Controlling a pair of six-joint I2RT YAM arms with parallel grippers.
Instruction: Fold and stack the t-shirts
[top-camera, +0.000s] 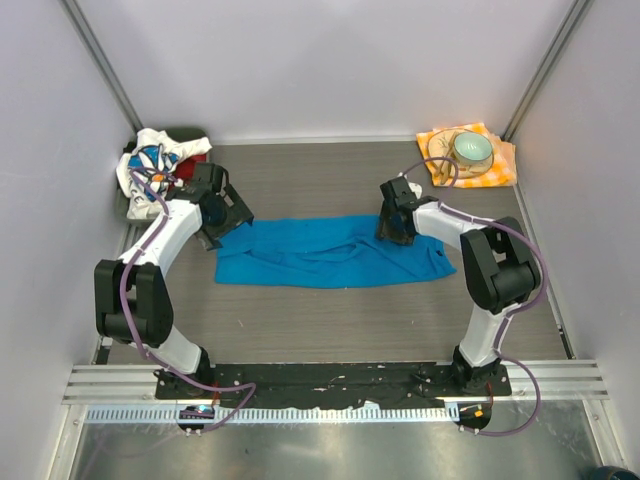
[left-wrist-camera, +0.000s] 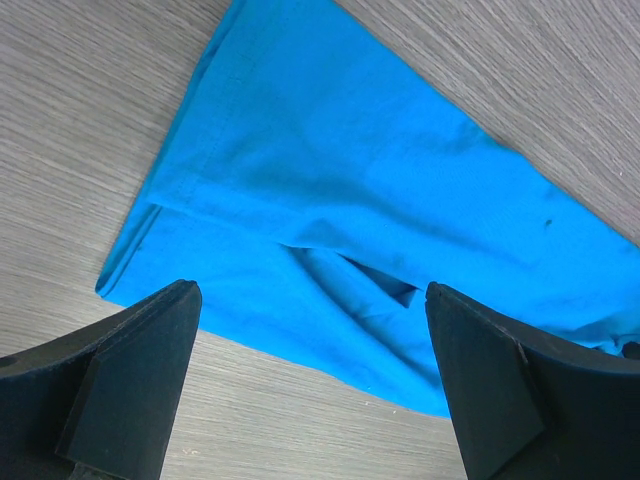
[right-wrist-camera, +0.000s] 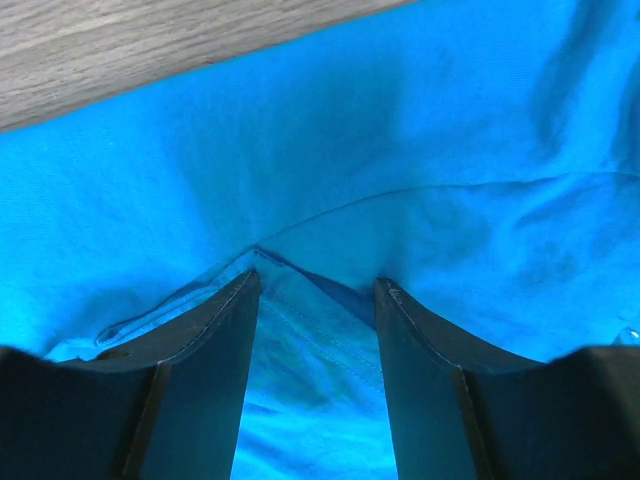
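The left gripper gapes wide over the blue t-shirt (spread on the counter). The right gripper sits narrow astride 1 fold, grip unclear.

Bare table runs wide across the lower middle of the top view, between the blue t-shirt and my bases, so there is room to pass there. At upper left the heap of t-shirts crowds my left gripper. At upper right the checked napkin and its cup block that corner. My right gripper is down on the blue cloth, with a raised fold between its fingers.
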